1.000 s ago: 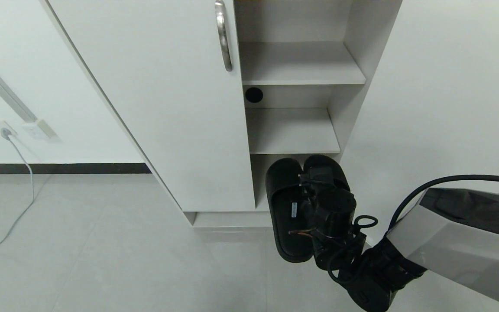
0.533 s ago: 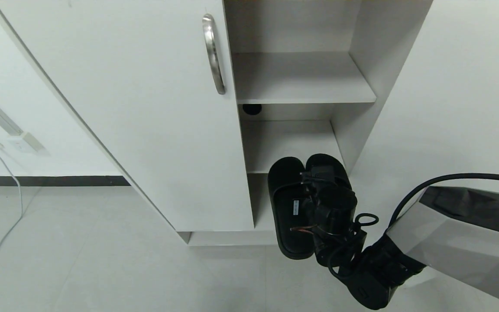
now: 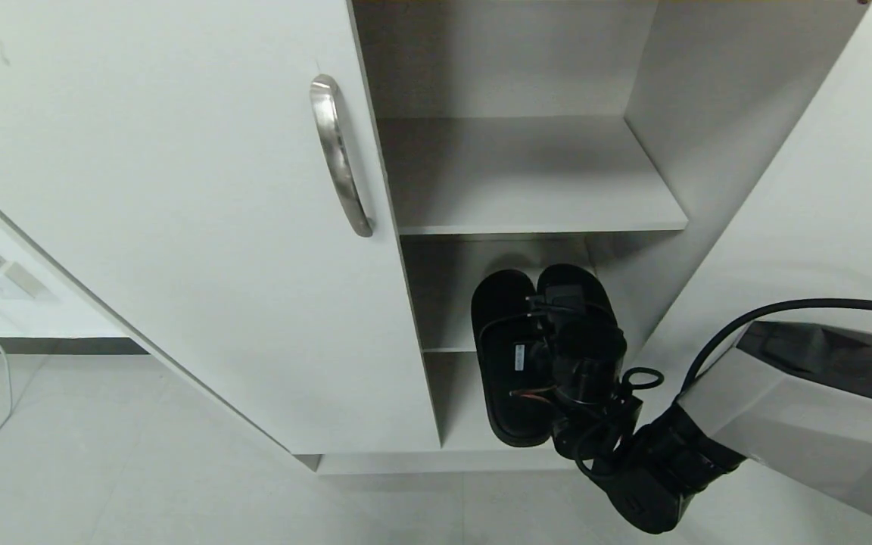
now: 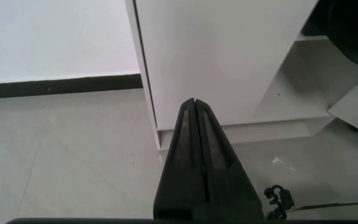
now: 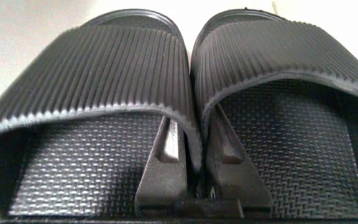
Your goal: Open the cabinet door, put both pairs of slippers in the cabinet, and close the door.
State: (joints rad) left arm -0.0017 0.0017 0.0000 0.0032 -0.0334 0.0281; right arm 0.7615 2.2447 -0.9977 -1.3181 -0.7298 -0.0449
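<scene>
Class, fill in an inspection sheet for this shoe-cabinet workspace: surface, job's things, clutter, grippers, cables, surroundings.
Surface: pale tiled floor.
Job's things: white cabinet, right compartment open, shelves showing; left door shut, with metal handle; black slippers, one pair, held side by side before the lower shelves.
Clutter: nothing seen.
Grippers: right gripper shut on the slippers' adjoining inner edges; left gripper shut, holding nothing, above the floor.
Cables: grey cord trails down to the floor near wall sockets.
Surroundings: white wall, dark skirting board.
</scene>
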